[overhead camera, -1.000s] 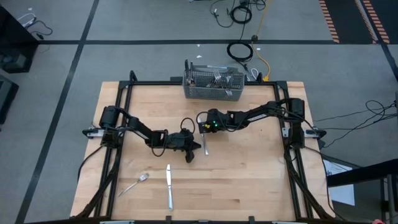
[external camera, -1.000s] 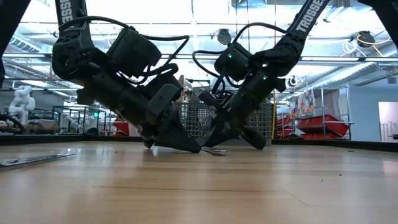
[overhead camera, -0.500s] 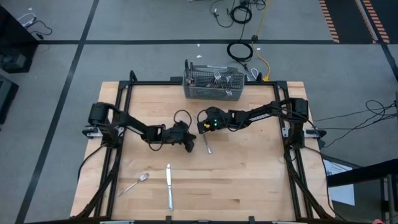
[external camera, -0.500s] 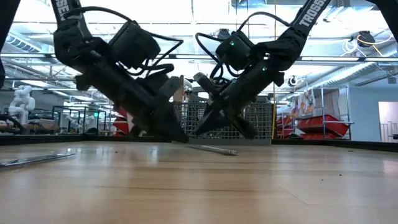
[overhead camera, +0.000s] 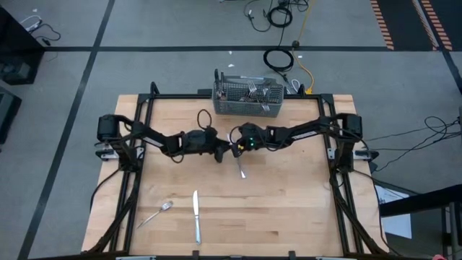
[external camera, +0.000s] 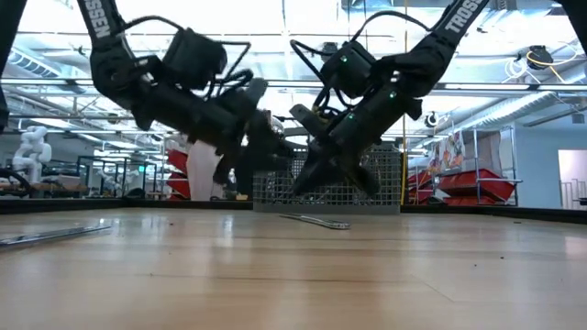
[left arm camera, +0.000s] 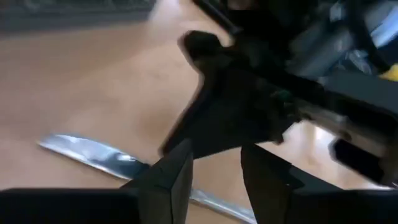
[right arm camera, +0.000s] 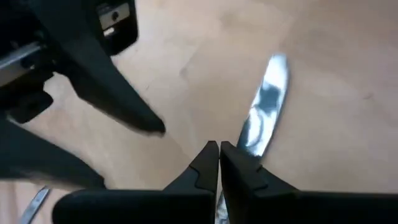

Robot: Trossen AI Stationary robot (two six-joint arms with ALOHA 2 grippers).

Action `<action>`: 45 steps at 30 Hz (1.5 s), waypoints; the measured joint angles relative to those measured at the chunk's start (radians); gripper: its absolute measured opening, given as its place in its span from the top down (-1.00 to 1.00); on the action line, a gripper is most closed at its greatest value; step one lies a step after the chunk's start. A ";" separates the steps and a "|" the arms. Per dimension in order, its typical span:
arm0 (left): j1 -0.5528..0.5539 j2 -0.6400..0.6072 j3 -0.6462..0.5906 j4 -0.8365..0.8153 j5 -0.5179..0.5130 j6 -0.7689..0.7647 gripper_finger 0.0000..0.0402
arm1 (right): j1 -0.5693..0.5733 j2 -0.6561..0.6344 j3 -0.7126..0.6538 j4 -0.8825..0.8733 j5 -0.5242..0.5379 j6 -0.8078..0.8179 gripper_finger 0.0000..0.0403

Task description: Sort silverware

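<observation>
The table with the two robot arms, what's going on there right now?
Two arms are sorting silverware on a wooden table. Both grippers hang close together mid-table, just in front of the wire basket, which already holds some pieces. A knife lies on the wood below them. The left gripper has its jaws apart and holds nothing; the right gripper has its jaws shut and empty. Another knife and a fork wait near the front left.

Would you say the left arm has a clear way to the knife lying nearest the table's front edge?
Probably yes: the knife lies alone on bare table, only a fork beside it.
</observation>
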 joint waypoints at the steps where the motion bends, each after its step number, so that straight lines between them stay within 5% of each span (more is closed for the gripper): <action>1: 0.003 -0.005 0.000 -0.024 -0.031 0.013 0.31 | 0.001 -0.010 0.000 -0.017 0.023 -0.001 0.95; 4: 0.020 0.010 -0.007 -0.117 -0.117 0.046 0.36 | 0.001 -0.035 0.000 -0.039 0.078 -0.025 0.95; 20: 0.050 0.121 0.084 -0.101 -0.035 0.127 0.96 | -0.004 -0.047 0.000 -0.080 0.104 -0.040 0.95; 28: 0.044 0.207 0.196 -0.324 -0.039 0.106 0.97 | -0.005 -0.047 0.000 -0.095 0.081 -0.049 0.95; 35: 0.009 0.226 0.188 -0.339 -0.083 0.099 0.98 | -0.005 -0.047 0.001 -0.167 0.041 -0.062 0.94; 41: -0.006 0.266 0.135 -0.205 -0.099 0.018 0.98 | 0.000 -0.047 0.001 -0.205 -0.160 -0.054 0.64; 45: -0.006 0.272 0.129 -0.166 -0.103 0.044 0.98 | 0.016 -0.047 0.001 -0.208 -0.107 -0.005 0.28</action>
